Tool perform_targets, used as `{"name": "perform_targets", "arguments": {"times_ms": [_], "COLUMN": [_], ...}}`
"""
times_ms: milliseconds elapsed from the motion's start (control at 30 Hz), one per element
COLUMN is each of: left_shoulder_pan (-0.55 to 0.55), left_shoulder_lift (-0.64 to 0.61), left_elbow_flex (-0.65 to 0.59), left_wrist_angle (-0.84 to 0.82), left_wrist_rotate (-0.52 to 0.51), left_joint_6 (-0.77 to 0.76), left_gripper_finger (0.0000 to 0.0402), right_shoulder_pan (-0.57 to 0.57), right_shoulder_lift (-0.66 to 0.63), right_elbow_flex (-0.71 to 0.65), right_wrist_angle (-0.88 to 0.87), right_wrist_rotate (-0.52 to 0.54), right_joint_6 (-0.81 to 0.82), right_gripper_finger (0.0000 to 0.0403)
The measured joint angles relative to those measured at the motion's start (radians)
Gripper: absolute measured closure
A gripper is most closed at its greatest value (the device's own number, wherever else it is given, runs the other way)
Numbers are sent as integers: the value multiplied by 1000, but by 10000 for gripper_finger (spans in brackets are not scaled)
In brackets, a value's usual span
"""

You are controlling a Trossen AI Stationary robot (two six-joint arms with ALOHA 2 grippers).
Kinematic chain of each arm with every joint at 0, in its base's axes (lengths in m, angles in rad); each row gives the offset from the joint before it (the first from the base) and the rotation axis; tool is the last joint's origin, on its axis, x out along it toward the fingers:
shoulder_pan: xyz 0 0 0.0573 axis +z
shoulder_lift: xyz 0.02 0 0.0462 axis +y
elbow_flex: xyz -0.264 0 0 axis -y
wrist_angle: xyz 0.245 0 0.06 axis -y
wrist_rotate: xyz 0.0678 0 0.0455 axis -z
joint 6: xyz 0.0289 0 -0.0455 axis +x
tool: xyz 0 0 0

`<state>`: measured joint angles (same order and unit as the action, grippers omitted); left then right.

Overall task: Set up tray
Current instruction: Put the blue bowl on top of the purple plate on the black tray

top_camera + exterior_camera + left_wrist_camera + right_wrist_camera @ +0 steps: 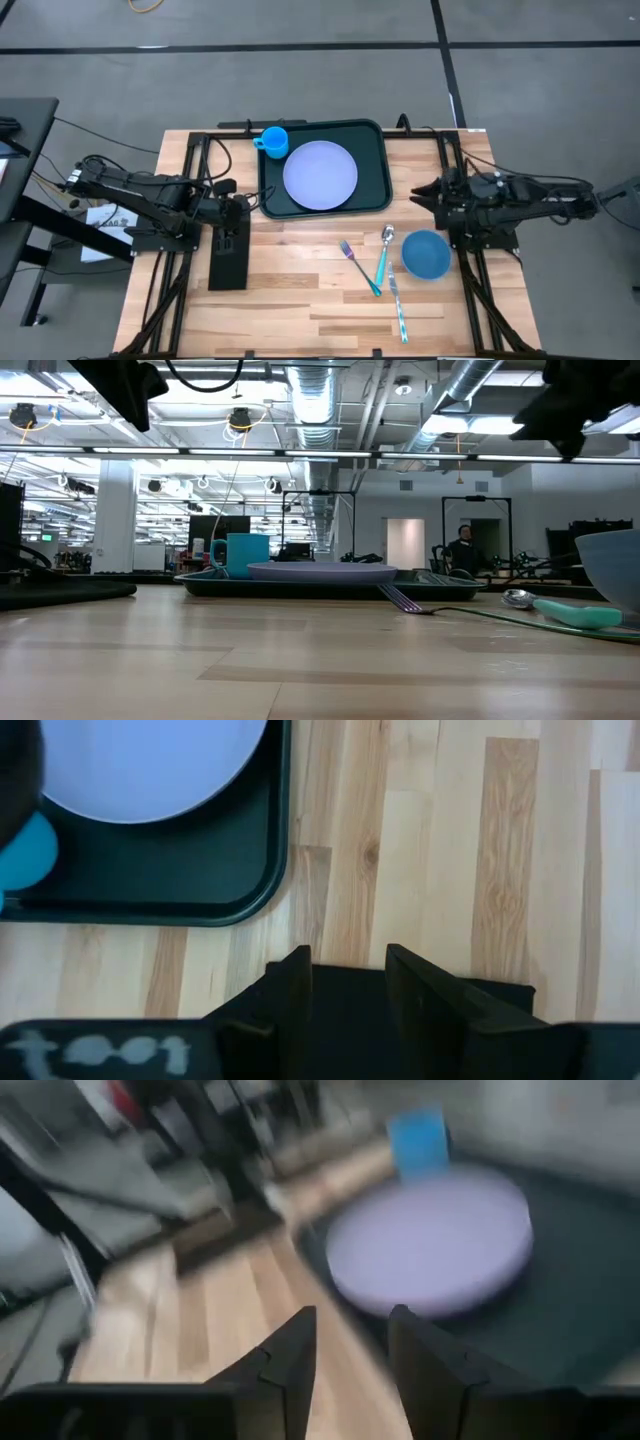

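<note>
Wooden counter carries the tray at its far middle, holding lavender plate and blue cup. Blue bowl sits empty off-tray. Left gripper and right gripper flank the tray, fingers slightly apart, holding nothing.

floor: grey, crossed by dark tape lines
ceiling: exposed silver ducts, strip lights
far doorway: bright, a person sitting nearby

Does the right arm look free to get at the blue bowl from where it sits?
Probably yes: the right gripper is empty, just beyond the blue bowl, with only bare table between; the cutlery lies on the bowl's other side.
</note>
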<state>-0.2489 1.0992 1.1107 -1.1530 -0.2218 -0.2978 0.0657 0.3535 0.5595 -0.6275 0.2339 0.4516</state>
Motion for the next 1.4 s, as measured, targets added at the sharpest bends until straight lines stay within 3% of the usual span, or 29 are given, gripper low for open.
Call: {"name": "perform_targets", "arguments": {"times_ms": [167,300,467,767,1400], "left_shoulder_pan": [0,0,0,0,0], "left_shoulder_lift": [0,0,0,0,0], "left_elbow_flex": [0,0,0,0,0], "left_wrist_angle": [0,2,5,8,9], "left_wrist_rotate": [0,0,0,-1,0], "left_joint_6": [-9,-9,-9,-9,-13], "left_gripper_finger": [283,283,283,283,283], "right_shoulder_pan": [-50,-76,-81,-79,-79], "right_shoulder_lift": [156,262,366,573,850], "right_elbow_flex": [143,182,182,182,183], "right_wrist_angle": [-297,-403,-428,-465,-556], "right_wrist_rotate": [-114,-188,-253,-413,-410], "right_joint_6": [135,137,17,12,10], "right_gripper_finger": [284,284,284,284,284]}}
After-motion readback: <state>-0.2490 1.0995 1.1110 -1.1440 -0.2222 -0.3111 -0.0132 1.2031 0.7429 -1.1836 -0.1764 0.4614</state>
